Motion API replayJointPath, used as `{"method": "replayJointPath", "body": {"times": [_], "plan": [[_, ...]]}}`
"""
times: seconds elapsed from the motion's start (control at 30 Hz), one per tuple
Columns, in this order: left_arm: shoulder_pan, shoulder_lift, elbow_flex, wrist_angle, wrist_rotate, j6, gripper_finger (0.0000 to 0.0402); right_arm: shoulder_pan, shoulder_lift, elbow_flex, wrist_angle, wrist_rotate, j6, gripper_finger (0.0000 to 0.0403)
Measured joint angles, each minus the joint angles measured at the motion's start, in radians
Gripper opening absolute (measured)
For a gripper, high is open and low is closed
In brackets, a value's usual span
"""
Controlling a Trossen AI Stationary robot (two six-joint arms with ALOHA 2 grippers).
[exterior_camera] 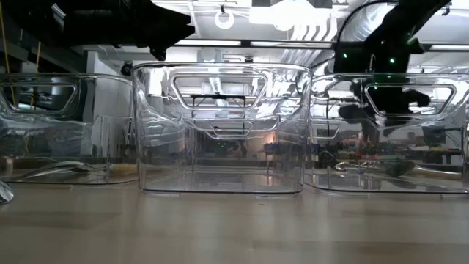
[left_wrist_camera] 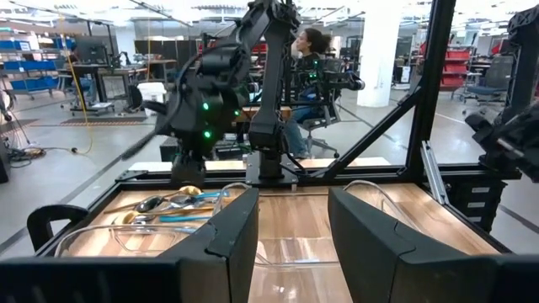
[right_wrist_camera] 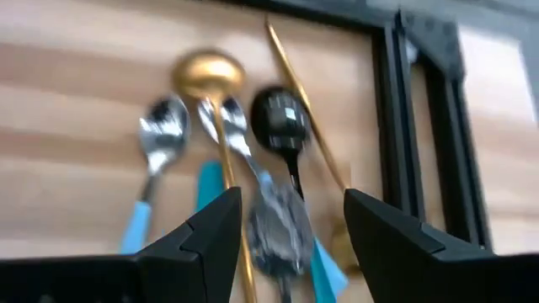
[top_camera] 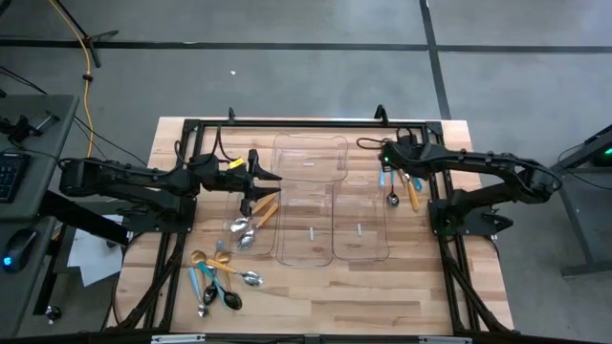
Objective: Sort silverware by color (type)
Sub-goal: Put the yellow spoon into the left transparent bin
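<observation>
Standing in a row at mid-table, the clear trays [top_camera: 311, 196] differ in load: the left one holds orange-handled cutlery [top_camera: 260, 212], the middle ones look bare. More silverware [top_camera: 218, 277] lies loose near the table's front-left edge, another cluster [top_camera: 397, 182] by the right frame. The left gripper [top_camera: 271, 186] and right gripper [top_camera: 384, 158] hover wide, holding nothing, the right one over loose spoons

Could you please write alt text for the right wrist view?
The open right gripper hangs over a cluster of spoons on the wooden table: a gold spoon, a dark spoon and blue-handled silver spoons. A black frame runs beside them.
</observation>
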Motion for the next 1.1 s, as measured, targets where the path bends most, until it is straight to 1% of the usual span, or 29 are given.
{"method": "replayJointPath", "body": {"times": [0.23, 0.33, 0.6, 0.8, 0.9, 1.1], "plan": [[0.0, 0.0, 0.0, 0.0, 0.0, 0.0, 0.0136, 0.0, 0.0, -0.117, 0.011, -0.096, 0.074, 0.0194], [0.0, 0.0, 0.0, 0.0, 0.0, 0.0, 0.0136, 0.001, 0.0, -0.148, 0.016, -0.111, 0.091, 0.0194], [0.0, 0.0, 0.0, 0.002, 0.0, 0.0, 0.0136, 0.037, 0.0, -0.162, 0.039, -0.165, 0.098, 0.0194], [0.0, 0.0, 0.0, 0.002, 0.0, 0.0, 0.0136, 0.072, 0.0, -0.162, 0.012, -0.205, 0.122, 0.0192], [0.0, 0.0, 0.0, 0.001, 0.0, 0.0, 0.0136, 0.079, 0.0, -0.162, -0.021, -0.203, 0.154, 0.0176], [0.0, 0.0, 0.0, 0.0, 0.0, -0.003, 0.0136, 0.095, 0.0, -0.162, -0.027, -0.211, 0.161, 0.0121]]}}
